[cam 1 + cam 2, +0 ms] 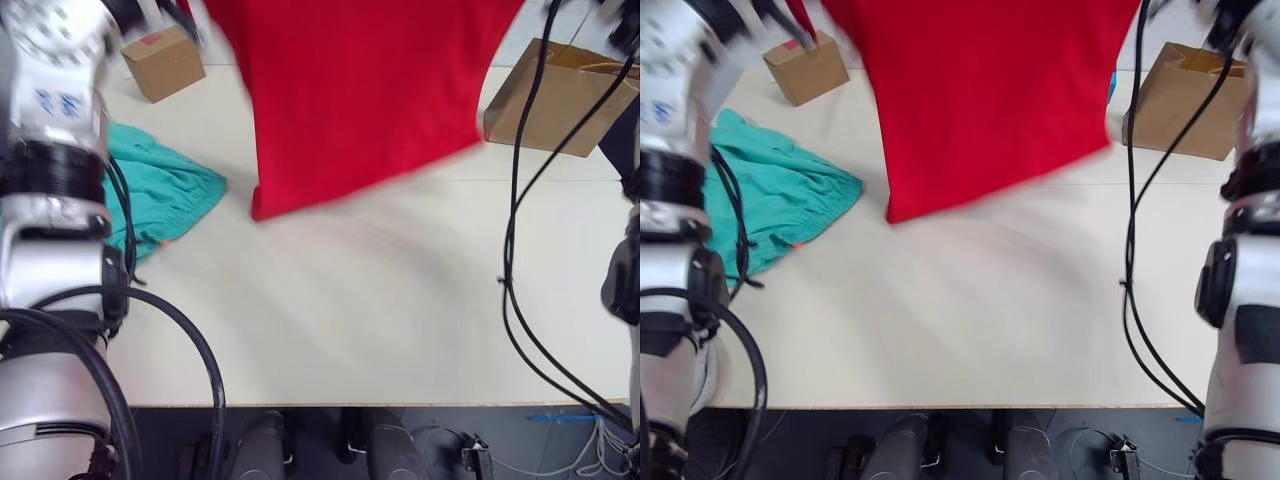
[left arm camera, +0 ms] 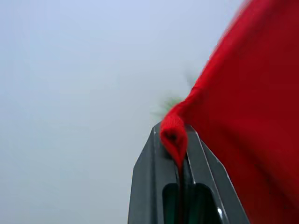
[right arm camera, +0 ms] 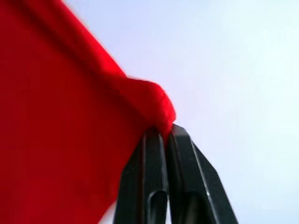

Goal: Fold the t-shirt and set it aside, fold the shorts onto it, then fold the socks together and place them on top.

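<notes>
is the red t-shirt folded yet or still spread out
Spread, not folded. The t-shirt hangs as one flat sheet above the table, its corners pinched in the left tool and the right tool.

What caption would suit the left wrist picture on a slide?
Left gripper shut on a pinched fold of the red t-shirt, which hangs from it.

Table [image 1: 380,320] front open; boxes [image 1: 163,62] behind.
</notes>
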### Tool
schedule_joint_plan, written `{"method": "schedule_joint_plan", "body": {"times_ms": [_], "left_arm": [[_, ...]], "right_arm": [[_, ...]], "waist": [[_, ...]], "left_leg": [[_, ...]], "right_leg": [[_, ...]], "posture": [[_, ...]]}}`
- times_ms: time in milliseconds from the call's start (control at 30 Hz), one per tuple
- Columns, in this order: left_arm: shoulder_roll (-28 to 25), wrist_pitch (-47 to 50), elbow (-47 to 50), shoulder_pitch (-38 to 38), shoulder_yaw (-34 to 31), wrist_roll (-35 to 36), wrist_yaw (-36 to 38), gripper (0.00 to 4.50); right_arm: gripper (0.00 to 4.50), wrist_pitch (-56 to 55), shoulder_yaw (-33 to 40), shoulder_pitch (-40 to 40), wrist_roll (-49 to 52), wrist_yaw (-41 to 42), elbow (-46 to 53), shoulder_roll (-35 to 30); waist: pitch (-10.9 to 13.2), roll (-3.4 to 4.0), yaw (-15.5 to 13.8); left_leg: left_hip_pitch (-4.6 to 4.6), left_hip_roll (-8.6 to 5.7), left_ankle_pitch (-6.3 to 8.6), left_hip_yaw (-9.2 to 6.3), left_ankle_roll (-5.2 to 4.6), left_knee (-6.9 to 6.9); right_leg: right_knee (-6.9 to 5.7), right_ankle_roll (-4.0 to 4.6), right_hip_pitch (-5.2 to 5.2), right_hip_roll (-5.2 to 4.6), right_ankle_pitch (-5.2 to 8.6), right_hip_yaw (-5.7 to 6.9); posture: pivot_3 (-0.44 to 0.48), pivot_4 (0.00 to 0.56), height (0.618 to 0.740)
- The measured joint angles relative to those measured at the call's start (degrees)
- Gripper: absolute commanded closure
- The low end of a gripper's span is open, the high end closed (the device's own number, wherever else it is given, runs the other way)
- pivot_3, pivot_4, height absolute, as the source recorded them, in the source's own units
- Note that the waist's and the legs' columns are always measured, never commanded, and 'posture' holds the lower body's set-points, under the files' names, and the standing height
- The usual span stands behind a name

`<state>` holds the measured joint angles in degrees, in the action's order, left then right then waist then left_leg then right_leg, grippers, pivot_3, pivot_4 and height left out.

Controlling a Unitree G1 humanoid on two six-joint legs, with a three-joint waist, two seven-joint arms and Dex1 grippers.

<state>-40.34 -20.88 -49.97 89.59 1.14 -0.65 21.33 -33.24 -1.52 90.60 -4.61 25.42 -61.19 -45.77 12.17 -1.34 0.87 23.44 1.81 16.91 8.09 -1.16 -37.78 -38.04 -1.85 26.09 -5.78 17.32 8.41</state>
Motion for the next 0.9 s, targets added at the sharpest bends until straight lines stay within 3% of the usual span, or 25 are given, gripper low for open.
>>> {"method": "schedule_joint_plan", "body": {"times_ms": [133,200,300,433,600,700,900], "left_arm": [[-5.9,-16.1,1.4,-3.4,2.8,-6.2,3.7,4.50],[-7.9,-18.9,4.7,-11.5,3.8,-7.1,6.7,4.50],[-8.8,-18.2,13.3,-27.6,4.8,-5.9,12.6,4.50],[-11.0,-8.9,34.4,-51.8,3.8,-1.3,17.9,4.50],[-12.4,9.6,57.6,-79.9,2.0,2.9,20.9,4.50],[-12.4,16.1,63.6,-86.8,1.5,2.9,21.3,4.50],[-12.0,26.3,71.4,-91.9,-1.3,6.8,22.7,4.50]], "right_arm": [[4.44,-4.4,0.1,-2.0,-1.1,0.6,-3.3,-0.2],[4.44,-5.3,0.2,-7.5,0.0,5.9,-3.2,-0.5],[4.44,-4.0,0.3,-18.2,3.2,15.6,-1.9,0.0],[4.44,-2.4,0.7,-36.5,8.3,26.9,6.7,-0.1],[4.44,1.1,2.0,-58.5,12.4,31.7,19.7,-0.7],[4.44,3.6,2.0,-68.2,13.0,32.5,26.0,-0.9],[4.44,5.8,4.3,-75.5,14.8,32.5,34.4,-3.4]], "waist": [[0.0,0.04,1.0],[0.0,0.06,1.1],[0.0,0.08,0.9],[0.0,0.12,0.7],[0.0,0.23,0.2],[0.0,0.26,-0.5],[-0.1,0.33,-0.8]], "left_leg": [[-0.16,-0.14,0.17,0.39,-0.29,0.26],[-0.39,-0.09,0.18,0.37,-0.31,0.18],[-0.03,-0.02,0.13,0.42,-0.34,-0.39],[-0.13,-0.04,-0.05,0.38,-0.48,-0.97],[-0.83,-0.03,0.00,0.16,-0.48,-1.04],[-1.08,-0.04,0.00,0.22,-0.48,-1.09],[-1.42,0.00,0.06,0.19,-0.38,-0.99]], "right_leg": [[0.24,-0.02,-0.10,-0.14,0.00,0.84],[0.43,-0.04,-0.49,-0.13,0.00,0.86],[0.56,-0.06,-0.59,-0.14,0.01,0.73],[0.16,-0.17,-0.76,-0.65,-0.12,0.61],[0.36,-0.17,-1.62,-0.70,-0.12,0.65],[0.40,-0.16,-1.77,-0.75,-0.12,0.57],[0.38,-0.13,-2.03,-0.77,-0.13,0.55]], "posture": [[0.000,0.150,0.740],[0.000,0.150,0.740],[0.000,0.150,0.740],[0.000,0.150,0.740],[0.000,0.150,0.740],[0.000,0.150,0.740],[0.000,0.150,0.740]]}}
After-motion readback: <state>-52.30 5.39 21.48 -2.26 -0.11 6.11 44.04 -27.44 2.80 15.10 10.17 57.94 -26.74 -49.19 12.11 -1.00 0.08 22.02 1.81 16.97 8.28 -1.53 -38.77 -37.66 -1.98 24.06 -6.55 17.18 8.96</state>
